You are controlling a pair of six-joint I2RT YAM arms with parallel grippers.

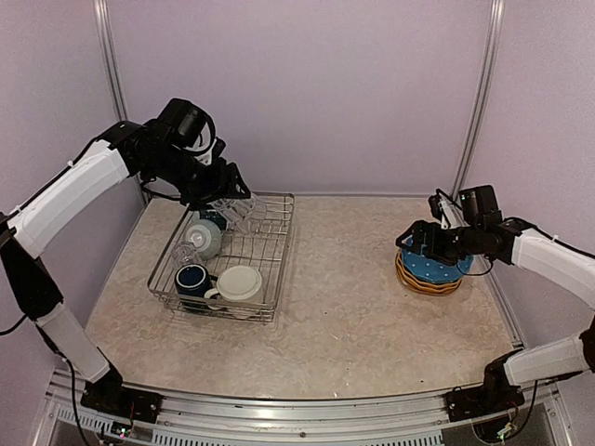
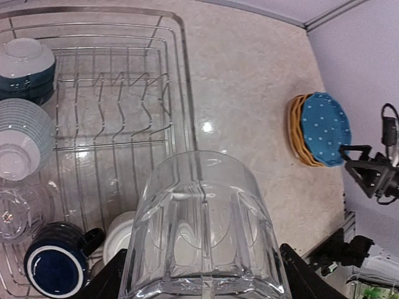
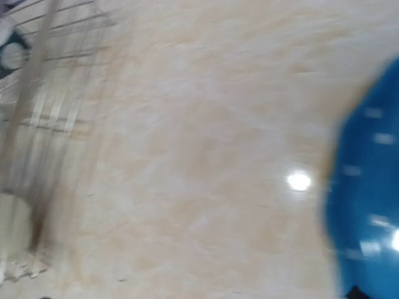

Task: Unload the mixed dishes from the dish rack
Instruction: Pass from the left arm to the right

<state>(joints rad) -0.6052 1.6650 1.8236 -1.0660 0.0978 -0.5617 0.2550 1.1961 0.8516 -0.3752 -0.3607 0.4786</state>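
Surface: pale, stone-patterned, carries everything.

Dish rack: left half of the surface, wire, low-sided. It is rigid and is not to be moved. The plate prongs in its middle stand bare.

Stack of plates: right side of the surface, well apart from the rack, a blue dotted plate on top of yellow-orange ones. Right jaws hang at the stack's near-left edge, spread wide with nothing between them. The wrist view there is smeared, so whether they touch the plate I cannot tell.

Bowl: far corner of the rack, upturned, glazed, heavier than the rest. Probably best taken by the rim.

Navy mug and cream mug: near end of the rack, side by side. Stiff, moderate weight. Grip across the wall or the handle.

Clear glass: held above the rack's far end, tilted, left jaws closed on its lower body from both sides. Light, smooth and slippery, brittle. A firm hold low on the faceted wall seems safest, with no knocks against the wires.

Second glass: lying in the rack beside the navy mug.
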